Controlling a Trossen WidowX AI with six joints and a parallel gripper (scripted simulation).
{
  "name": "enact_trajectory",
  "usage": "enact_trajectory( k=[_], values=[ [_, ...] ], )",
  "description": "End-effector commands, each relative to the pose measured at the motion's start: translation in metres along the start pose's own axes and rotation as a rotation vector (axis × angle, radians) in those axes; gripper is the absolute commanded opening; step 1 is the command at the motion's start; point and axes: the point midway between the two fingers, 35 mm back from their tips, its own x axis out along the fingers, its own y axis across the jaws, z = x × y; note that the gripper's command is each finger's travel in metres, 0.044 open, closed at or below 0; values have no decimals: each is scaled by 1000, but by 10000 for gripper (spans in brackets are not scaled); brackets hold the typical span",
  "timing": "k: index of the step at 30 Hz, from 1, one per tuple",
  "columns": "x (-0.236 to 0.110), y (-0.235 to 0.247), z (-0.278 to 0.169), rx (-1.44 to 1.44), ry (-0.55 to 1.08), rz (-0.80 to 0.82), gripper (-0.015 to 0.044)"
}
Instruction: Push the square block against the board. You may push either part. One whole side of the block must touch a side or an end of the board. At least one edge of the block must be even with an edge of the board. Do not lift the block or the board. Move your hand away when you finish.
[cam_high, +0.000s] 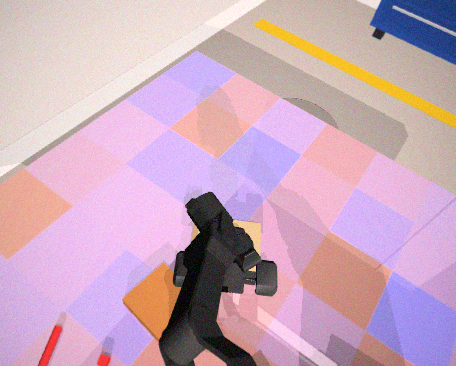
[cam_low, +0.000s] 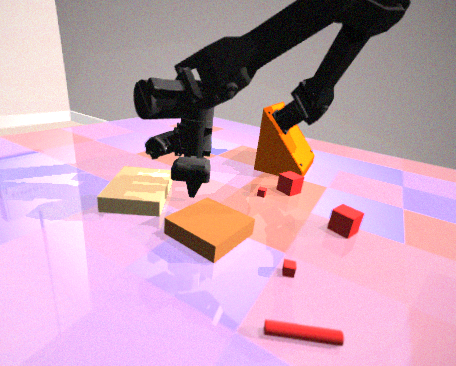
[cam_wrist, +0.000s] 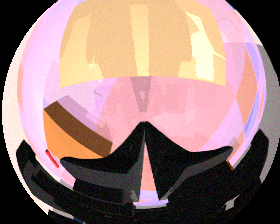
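Closed to a point with nothing between its fingers, the hand (cam_low: 191, 188) hangs tip-down just above the table (cam_low: 90, 300), in the narrow gap between the two flat pieces. That pinched shape looks suited to the job: a shut hand makes a stiff poker for shoving a part sideways without lifting it.

Immediately to one side of the tip lies the pale tan piece (cam_low: 134, 190), which the wrist view shows filling most of the scene just ahead of the fingers. On the other side, nearer the exterior camera, sits the orange piece (cam_low: 209, 227); in the wrist view only a corner of it shows, low and off to the left. Which of the two is the square block and which the board I cannot tell for certain.

The two pieces lie close together but apart, and their sides are not parallel, so no full side meets yet. From this spot the hand seems placed to press on the tan piece's near side.

Farther out, small red cubes (cam_low: 345, 220) and a red rod (cam_low: 303, 332) lie scattered, well away from the work.
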Motion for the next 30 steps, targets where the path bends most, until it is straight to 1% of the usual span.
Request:
enact_trajectory(
  k=[1,3,5,6,10,12,20,27,30],
  values=[
    [2,-1,-6,4,7,0,0],
    [-12,0,0,1,0,-1,0],
    [-42,0,0,3,2,-1,0],
    [-51,0,0,4,3,-1,0],
    [-54,0,0,4,4,-1,0],
    [-55,0,7,4,2,-1,0],
    [-63,-10,93,4,-10,-4,0],
    [-61,-41,160,2,-12,-4,0],
    [-59,-55,179,2,-12,-3,0]
  ],
)
